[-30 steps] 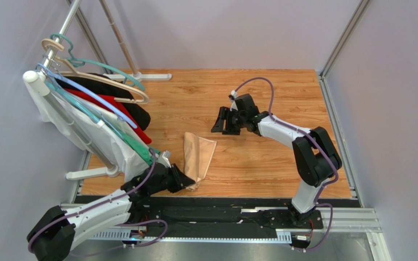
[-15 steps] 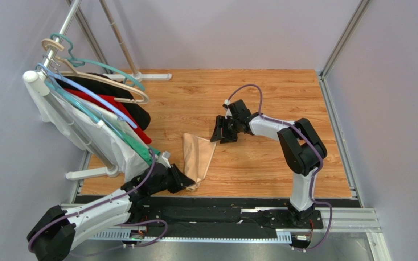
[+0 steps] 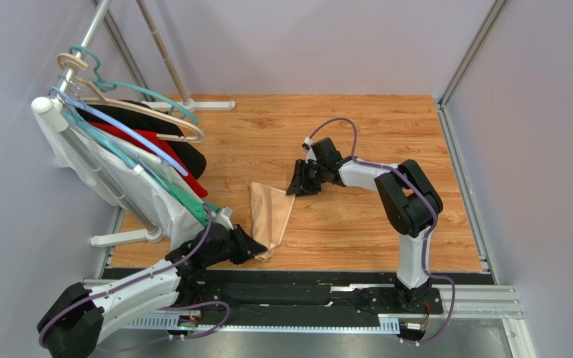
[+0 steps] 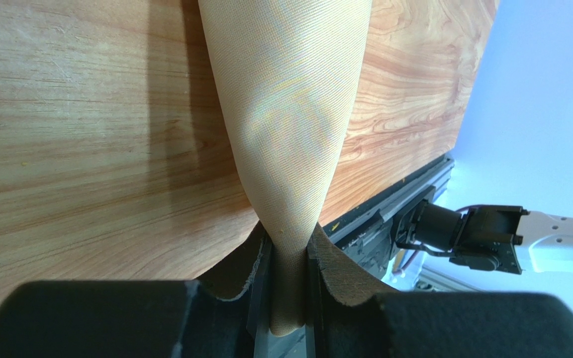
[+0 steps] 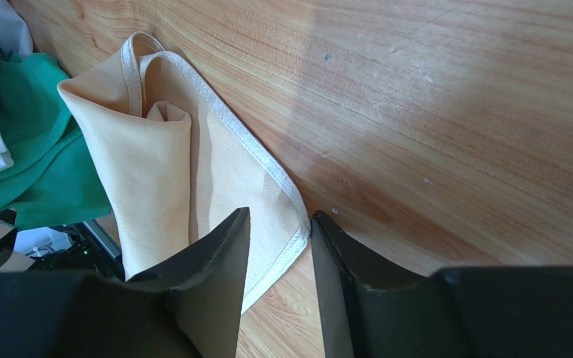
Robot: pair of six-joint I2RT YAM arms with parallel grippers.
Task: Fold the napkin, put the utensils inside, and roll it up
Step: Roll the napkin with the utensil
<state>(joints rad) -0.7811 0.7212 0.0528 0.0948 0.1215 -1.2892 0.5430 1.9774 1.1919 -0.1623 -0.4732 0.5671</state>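
Observation:
The pale peach napkin (image 3: 271, 214) lies folded and bunched on the wooden table, near the left. My left gripper (image 3: 256, 249) is shut on its near corner; in the left wrist view the cloth (image 4: 297, 112) runs pinched between the jaws. My right gripper (image 3: 295, 186) is open and hovers just over the napkin's far right corner. In the right wrist view the hemmed corner (image 5: 282, 224) lies under the gap between the fingers (image 5: 222, 261). No utensils show in any view.
A garment rack (image 3: 95, 33) with white, red, black and green clothes (image 3: 144, 160) on hangers stands along the left edge, close to the napkin. The wooden table (image 3: 357, 224) ends at a black rail at the near edge. Grey walls enclose the cell.
My right gripper has moved left and down from the table's middle to the napkin's far right corner. The left gripper has held the near corner still.

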